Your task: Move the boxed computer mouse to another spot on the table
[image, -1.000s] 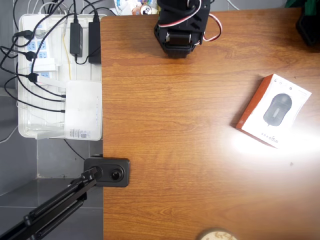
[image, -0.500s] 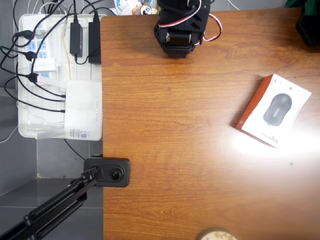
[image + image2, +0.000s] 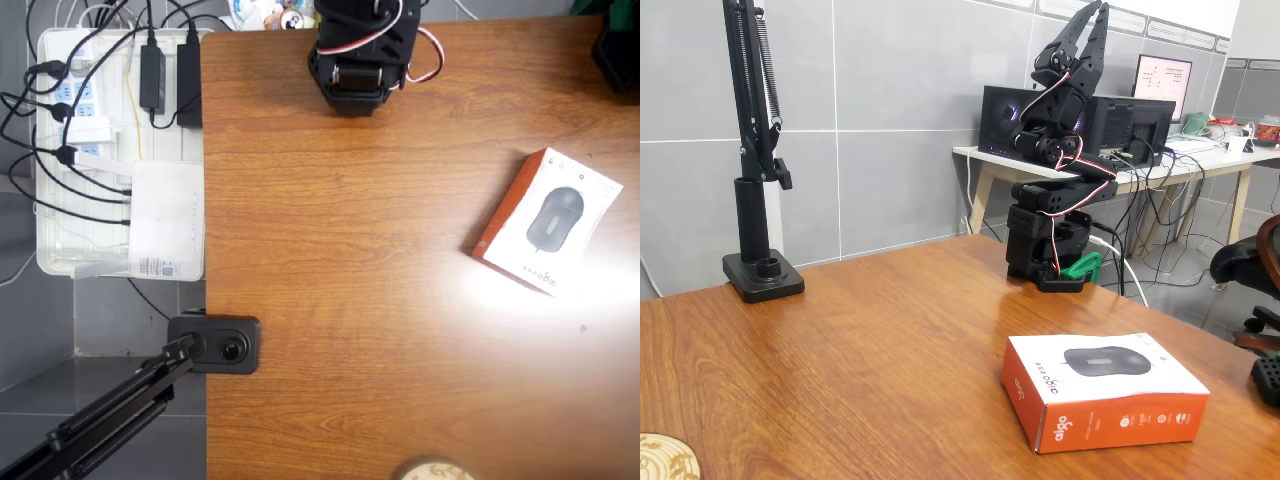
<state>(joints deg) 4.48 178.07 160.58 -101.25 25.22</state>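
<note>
Progress: I judged nothing of the move done; the reach, grasp, carry and set-down all remained.
Tabletop: one, brown wood grain, glossy.
Arm: one, folded upright at the tabletop's far edge in the fixed view.
Claw: one, raised high and pointing up, holding nothing; its fingers looked close together, though I could not tell for sure.
Boxed computer mouse: one, lying flat on the tabletop toward the right in the overhead view, well apart from the arm, untouched.
</note>
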